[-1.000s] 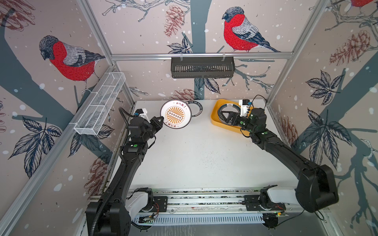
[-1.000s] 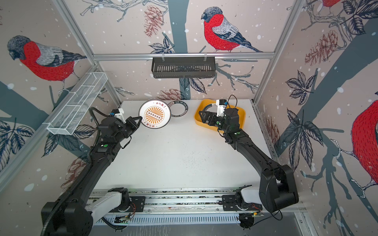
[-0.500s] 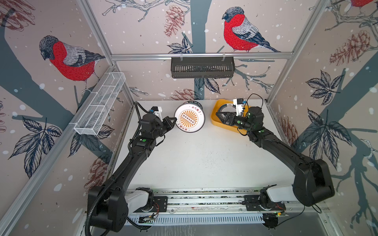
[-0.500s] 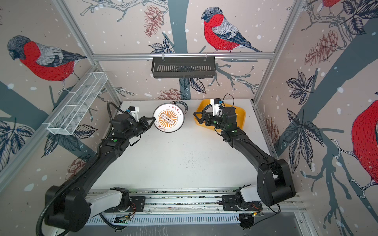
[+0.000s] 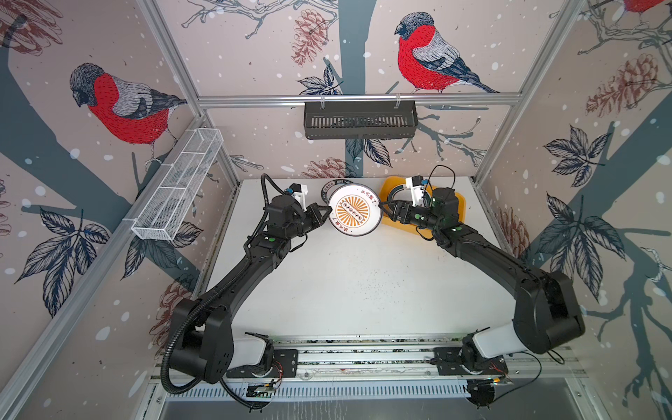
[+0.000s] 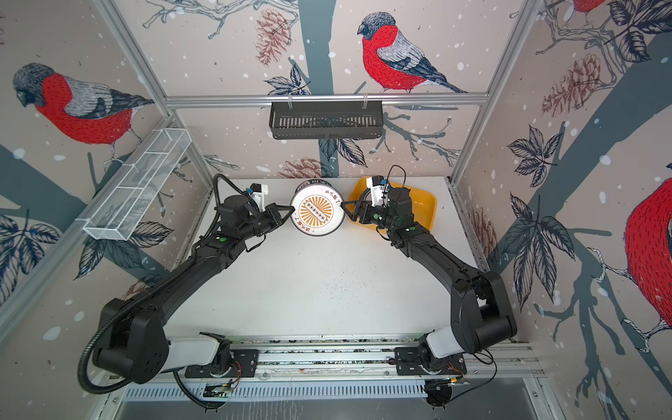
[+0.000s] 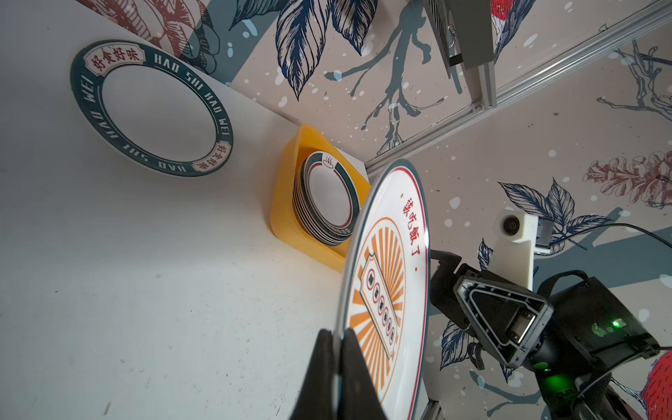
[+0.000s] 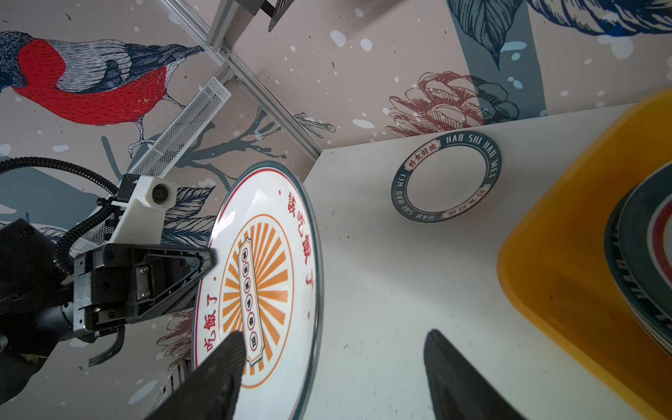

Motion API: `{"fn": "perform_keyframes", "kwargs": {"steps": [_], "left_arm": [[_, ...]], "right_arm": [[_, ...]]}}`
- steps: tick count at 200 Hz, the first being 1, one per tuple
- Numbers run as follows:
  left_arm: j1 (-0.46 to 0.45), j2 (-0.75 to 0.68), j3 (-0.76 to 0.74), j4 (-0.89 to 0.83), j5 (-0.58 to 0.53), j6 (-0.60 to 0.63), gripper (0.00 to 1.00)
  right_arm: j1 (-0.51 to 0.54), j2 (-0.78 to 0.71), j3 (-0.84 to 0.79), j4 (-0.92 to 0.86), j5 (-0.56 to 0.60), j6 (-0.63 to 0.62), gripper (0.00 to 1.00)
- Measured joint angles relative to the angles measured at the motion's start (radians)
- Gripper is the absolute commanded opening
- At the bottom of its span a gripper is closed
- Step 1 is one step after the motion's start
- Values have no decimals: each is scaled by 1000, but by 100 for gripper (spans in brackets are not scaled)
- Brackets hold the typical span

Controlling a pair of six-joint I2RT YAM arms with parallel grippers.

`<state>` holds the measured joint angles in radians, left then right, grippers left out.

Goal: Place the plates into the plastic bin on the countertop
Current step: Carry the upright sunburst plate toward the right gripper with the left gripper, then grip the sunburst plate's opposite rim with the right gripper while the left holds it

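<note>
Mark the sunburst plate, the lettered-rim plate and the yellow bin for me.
sunburst plate point(image 5: 354, 214), in a top view, orange centre.
lettered-rim plate point(image 7: 152, 109), left wrist view, white centre.
yellow bin point(image 7: 285, 203), left wrist view, outer wall.

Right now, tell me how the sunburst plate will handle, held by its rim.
Probably stiff: the sunburst plate shows no sag though the left gripper pinches only its rim. Its glossy face could slip in so small a grip. Likely breakable if dropped on the countertop.
</note>
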<state>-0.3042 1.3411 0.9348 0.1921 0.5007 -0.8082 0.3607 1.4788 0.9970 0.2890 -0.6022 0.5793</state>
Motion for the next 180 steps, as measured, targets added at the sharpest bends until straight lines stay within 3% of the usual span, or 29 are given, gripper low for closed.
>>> {"fn": "perform_keyframes", "kwargs": {"steps": [29,52,84,150,180], "left_arm": [[-12,27,16,11,14,-1,0],[-19,47,37,14,19,-2,0],[-24,62,48,34,20,-1,0],[-24,69,95,27,19,21,0],[-24,68,96,19,18,23,0]], "right_arm": [[7,7,6,-5,0,0,58],[7,7,7,-8,1,0,56],[7,7,5,-16,2,1,44],[7,1,-2,-19,9,1,41],[6,1,-2,-21,17,2,35]]}}
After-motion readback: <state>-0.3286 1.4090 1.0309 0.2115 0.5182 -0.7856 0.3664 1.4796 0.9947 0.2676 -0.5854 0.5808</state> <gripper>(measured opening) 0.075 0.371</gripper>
